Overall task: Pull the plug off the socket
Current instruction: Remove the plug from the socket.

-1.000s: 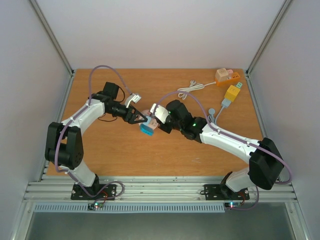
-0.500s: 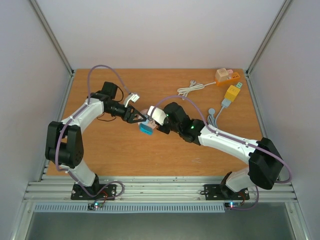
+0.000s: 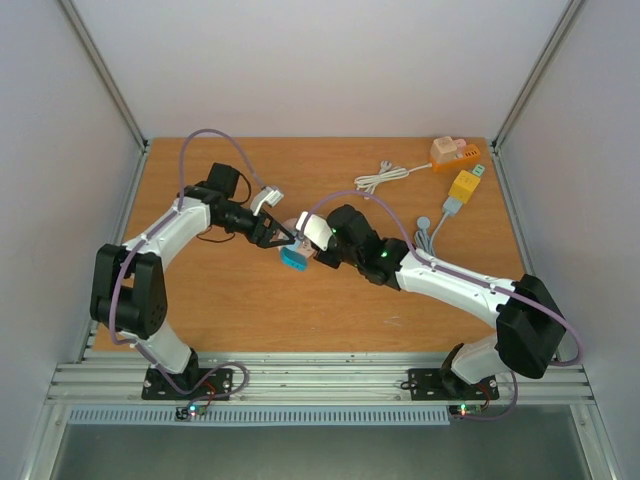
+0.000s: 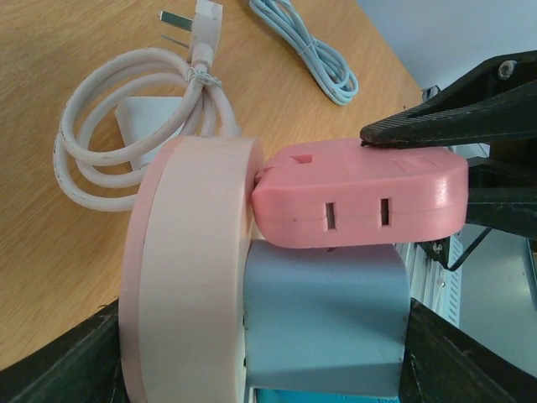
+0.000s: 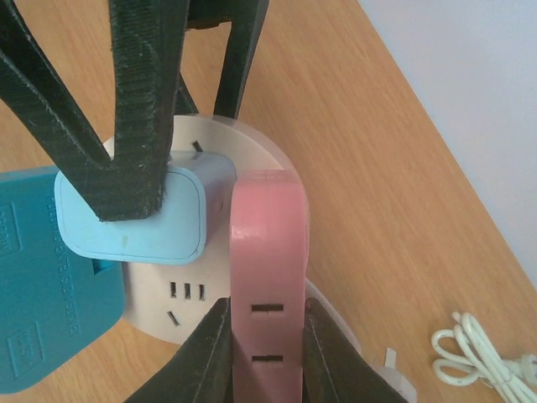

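Observation:
The socket (image 4: 189, 269) is a round pale pink disc. A pink plug (image 4: 361, 197) and a light blue plug (image 4: 323, 315) stick out of its face. My left gripper (image 4: 277, 357) is shut across the socket's back and the end of the light blue plug. My right gripper (image 5: 267, 353) is shut on the pink plug (image 5: 267, 260), one finger on each flat side. The pink plug's base still touches the socket face and looks slightly tilted. In the top view both grippers meet at the socket (image 3: 292, 230) in mid-table.
A teal block (image 3: 295, 261) hangs on the light blue plug. An orange power block (image 3: 447, 152), a yellow adapter (image 3: 465, 185) with a grey cable (image 3: 430, 228), and a coiled white cable (image 3: 380, 178) lie at the back right.
My right arm has shifted slightly left toward the socket over the last second. The left arm and the socket have barely moved.

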Tool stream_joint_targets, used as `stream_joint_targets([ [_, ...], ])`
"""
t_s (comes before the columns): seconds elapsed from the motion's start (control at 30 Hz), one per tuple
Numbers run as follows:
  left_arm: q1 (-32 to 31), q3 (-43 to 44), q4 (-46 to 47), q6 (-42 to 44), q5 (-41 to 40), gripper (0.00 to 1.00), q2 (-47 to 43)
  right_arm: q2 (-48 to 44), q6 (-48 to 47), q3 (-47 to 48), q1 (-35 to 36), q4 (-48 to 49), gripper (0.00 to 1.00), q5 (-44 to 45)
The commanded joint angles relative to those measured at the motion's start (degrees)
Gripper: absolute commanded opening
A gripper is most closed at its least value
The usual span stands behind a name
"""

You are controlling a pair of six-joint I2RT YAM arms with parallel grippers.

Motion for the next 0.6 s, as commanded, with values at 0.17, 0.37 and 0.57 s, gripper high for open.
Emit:
stream_joint_targets([
  [0.17, 0.45, -0.44, 1.08, 0.24, -2.93, 0.0, -1.94, -3.92, 3.87, 1.84, -3.86, -0.37, 0.01, -2.59],
  [0.37, 2.19, 0.46, 0.13, -0.37, 0.47, 0.0, -0.86, -4.07, 2.89, 1.23, -3.95, 0.64, 0.01, -2.14],
  [0.57, 3.08, 0.95, -0.57, -0.7, 1.65, 0.0, 0.39, -4.02, 1.35, 0.71, -4.02, 2.21, 0.01, 0.11],
])
